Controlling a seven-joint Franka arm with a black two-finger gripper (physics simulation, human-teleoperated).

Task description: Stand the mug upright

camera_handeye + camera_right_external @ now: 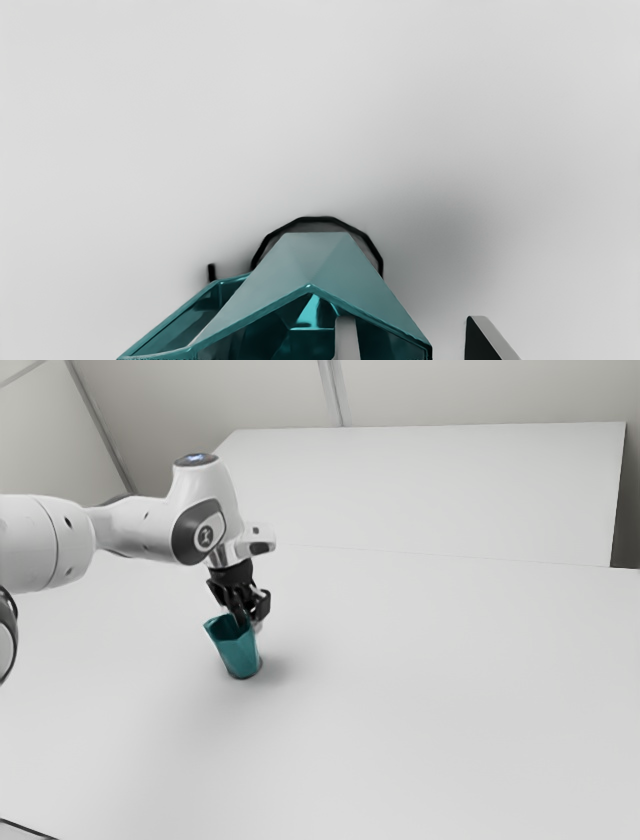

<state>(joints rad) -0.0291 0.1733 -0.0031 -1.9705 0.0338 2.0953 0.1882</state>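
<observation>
mug: teal, faceted, on table, below gripper; mouth up, base down; looks slightly leaned toward exterior view's left, true tilt hard to tell
gripper: black, at mug's rim, pointing down
fingers: spread; one finger inside mug's mouth, other outside, apart from the wall
in the way: mug's side wall, between the two fingers
handle: teal, on mug's side, off to one side of the fingers
base rim: dark ring, past the mug's body in wrist view
shadow: soft grey, on table beside mug
arm: white, in from exterior view's left, over table
behind: large pale panel, beyond table, well apart from mug
</observation>
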